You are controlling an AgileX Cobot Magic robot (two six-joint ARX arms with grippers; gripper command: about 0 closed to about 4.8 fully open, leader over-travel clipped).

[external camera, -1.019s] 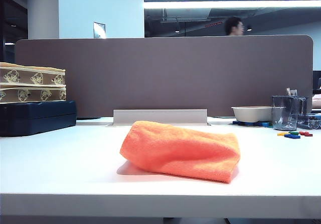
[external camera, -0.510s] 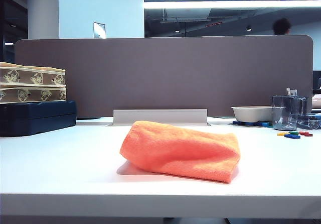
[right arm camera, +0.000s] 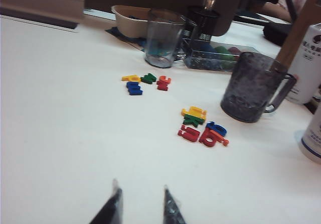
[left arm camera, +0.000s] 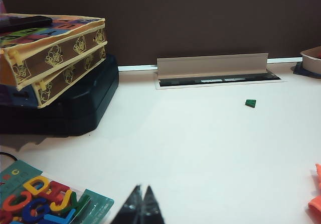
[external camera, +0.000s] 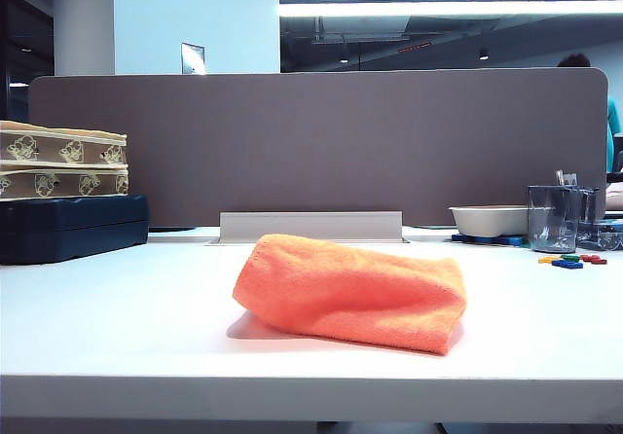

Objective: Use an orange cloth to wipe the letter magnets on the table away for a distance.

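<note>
The orange cloth (external camera: 350, 293) lies folded and rumpled in the middle of the white table (external camera: 117, 327); only its edge (left arm camera: 316, 204) shows in the left wrist view. Letter magnets (external camera: 571, 259) sit at the far right. In the right wrist view they form two small clusters, a farther one (right arm camera: 145, 81) and a nearer one (right arm camera: 203, 126). My right gripper (right arm camera: 140, 185) hangs open and empty above bare table, short of the nearer cluster. My left gripper (left arm camera: 142, 188) is shut on nothing, over the table's left part. Neither gripper appears in the exterior view.
Stacked patterned boxes on a dark case (left arm camera: 60, 83) stand at the back left. A pack of coloured letters (left arm camera: 40, 201) lies beside my left gripper, and one green piece (left arm camera: 251, 103) lies alone. Two cups (right arm camera: 161, 38) (right arm camera: 251, 88), a bowl (external camera: 489, 220) and a brown divider (external camera: 321, 142) line the back right.
Nothing on the table has moved. A person behind the divider has walked to the right.
</note>
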